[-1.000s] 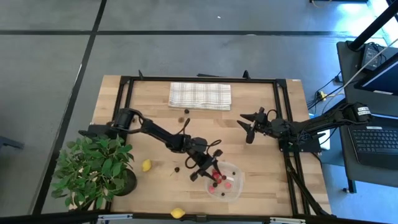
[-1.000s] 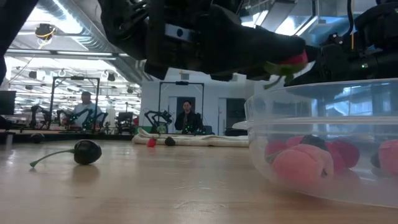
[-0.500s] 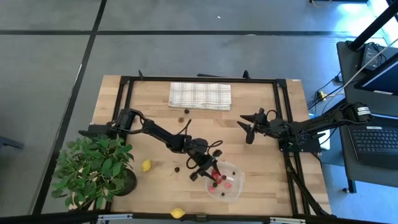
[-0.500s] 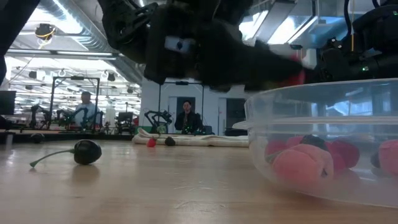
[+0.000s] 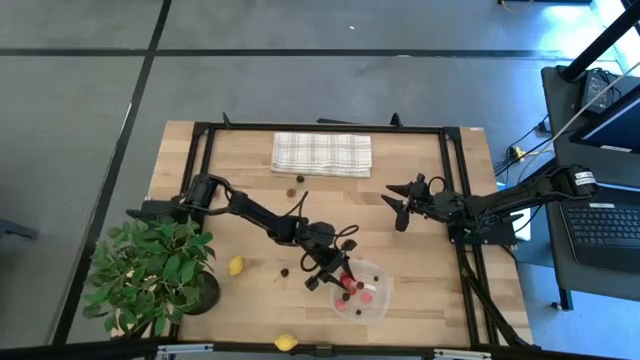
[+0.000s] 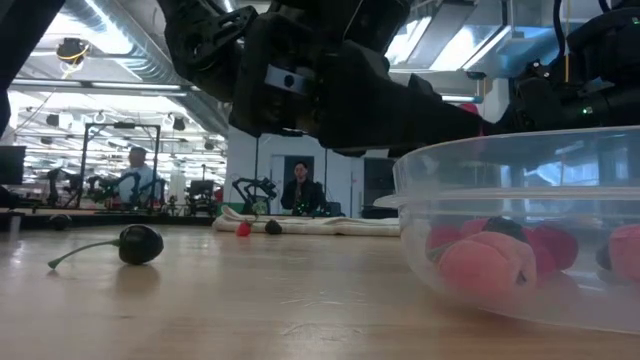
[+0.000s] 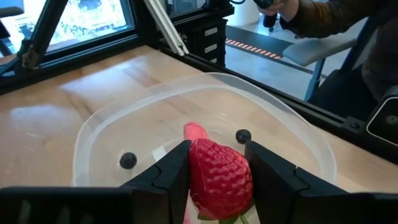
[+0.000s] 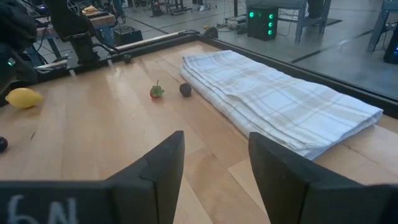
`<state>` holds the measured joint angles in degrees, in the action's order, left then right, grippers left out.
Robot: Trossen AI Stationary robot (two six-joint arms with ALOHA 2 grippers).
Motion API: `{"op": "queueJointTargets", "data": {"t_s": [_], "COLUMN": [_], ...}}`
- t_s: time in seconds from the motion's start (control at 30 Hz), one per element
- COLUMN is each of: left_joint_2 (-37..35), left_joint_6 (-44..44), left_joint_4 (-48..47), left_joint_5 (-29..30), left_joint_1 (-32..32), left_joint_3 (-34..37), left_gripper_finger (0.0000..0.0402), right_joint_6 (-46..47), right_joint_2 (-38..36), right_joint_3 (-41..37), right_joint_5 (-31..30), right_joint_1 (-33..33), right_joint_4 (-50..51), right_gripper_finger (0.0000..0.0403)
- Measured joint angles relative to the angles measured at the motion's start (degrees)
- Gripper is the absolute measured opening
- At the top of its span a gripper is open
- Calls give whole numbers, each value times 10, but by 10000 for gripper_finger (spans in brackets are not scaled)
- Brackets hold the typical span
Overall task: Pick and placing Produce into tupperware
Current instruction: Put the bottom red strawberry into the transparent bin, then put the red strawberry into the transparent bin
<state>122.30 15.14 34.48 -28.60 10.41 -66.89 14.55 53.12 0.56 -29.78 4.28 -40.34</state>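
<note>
My left gripper (image 5: pixel 342 276) is over the far-left part of the clear tupperware (image 5: pixel 364 292), shut on a red strawberry (image 7: pixel 219 177). Inside the tupperware (image 7: pixel 205 84) lie red pieces (image 6: pixel 480 265) and dark berries (image 7: pixel 127 160). On the table rest a dark cherry with a stem (image 6: pixel 140 243), two lemons (image 5: pixel 235 265) (image 5: pixel 287 342), and a small strawberry (image 8: pixel 157 91) and a dark berry (image 8: pixel 185 89) beside the cloth. My right gripper (image 5: pixel 400 207) hovers open near the table's right side. My left gripper pinches the strawberry between its two fingers (image 7: pixel 177 168), one on each flank (image 7: pixel 245 174) of the fruit. It comes slanting down from the table's left. The strawberry is lifted clear, above the tupperware's floor.
A checked cloth (image 5: pixel 321 153) lies folded at the far edge. A leafy potted plant (image 5: pixel 150 270) stands at the near-left corner. A black frame (image 5: pixel 455 190) runs along the table's sides. Bare wood lies between the cloth and the tupperware. People sit in the room beyond.
My left gripper, still shut on the strawberry, has sunk a little toward the tupperware; in the low view the fruit that showed at the fingertips is now mostly hidden behind them.
</note>
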Motion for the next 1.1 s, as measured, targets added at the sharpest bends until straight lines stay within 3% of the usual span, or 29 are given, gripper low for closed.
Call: {"op": "queueJointTargets", "data": {"t_s": [0.7,1.1], "left_joint_2": [0,0], "left_joint_6": [0,1], "left_joint_4": [3,3], "left_joint_5": [9,9], "left_joint_1": [0,0], "left_joint_3": [0,0], "left_gripper_finger": [137,187], "right_joint_6": [0,0], "right_joint_2": [0,0], "right_joint_3": [0,0], "right_joint_5": [0,0], "right_joint_1": [0,0], "right_joint_4": [0,0], "right_gripper_finger": [182,182]}}
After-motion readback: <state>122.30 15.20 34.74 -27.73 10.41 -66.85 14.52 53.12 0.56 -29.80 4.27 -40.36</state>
